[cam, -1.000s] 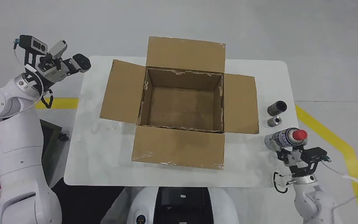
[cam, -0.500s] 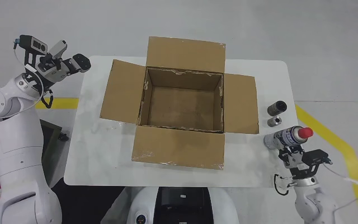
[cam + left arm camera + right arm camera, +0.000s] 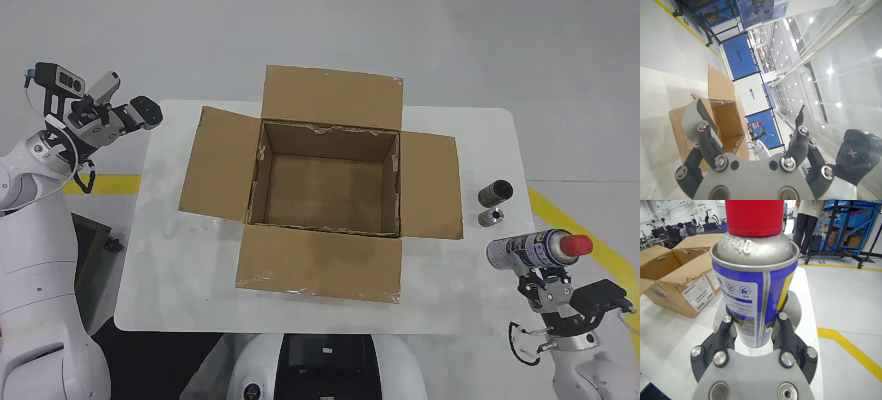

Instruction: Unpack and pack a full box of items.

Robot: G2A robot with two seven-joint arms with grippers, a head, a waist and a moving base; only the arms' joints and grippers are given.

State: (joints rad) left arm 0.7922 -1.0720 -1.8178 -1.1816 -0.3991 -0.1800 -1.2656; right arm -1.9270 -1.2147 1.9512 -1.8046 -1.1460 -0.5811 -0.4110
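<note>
The open cardboard box (image 3: 320, 258) stands mid-table with its four flaps spread and a bare bottom; its wall also shows in the left wrist view (image 3: 727, 121) and the right wrist view (image 3: 677, 279). A blue spray can (image 3: 528, 249) with a red cap (image 3: 577, 244) is held at the table's right front edge, my right gripper (image 3: 540, 268) shut on its lower body. Up close, the can (image 3: 753, 291) sits between the right gripper's (image 3: 756, 315) fingers. My left gripper (image 3: 148, 112) hovers off the table's far left corner, open and holding nothing (image 3: 749, 108).
Two small cylinders, one dark and one silver, lie on the white table (image 3: 180, 270) right of the box. Yellow floor tape (image 3: 560, 215) runs past the right edge. Bare table surrounds the box's left and front.
My right gripper has carried the spray can to the right and slightly toward the front edge, its red cap now swung farther out. The left arm and the box have not moved.
</note>
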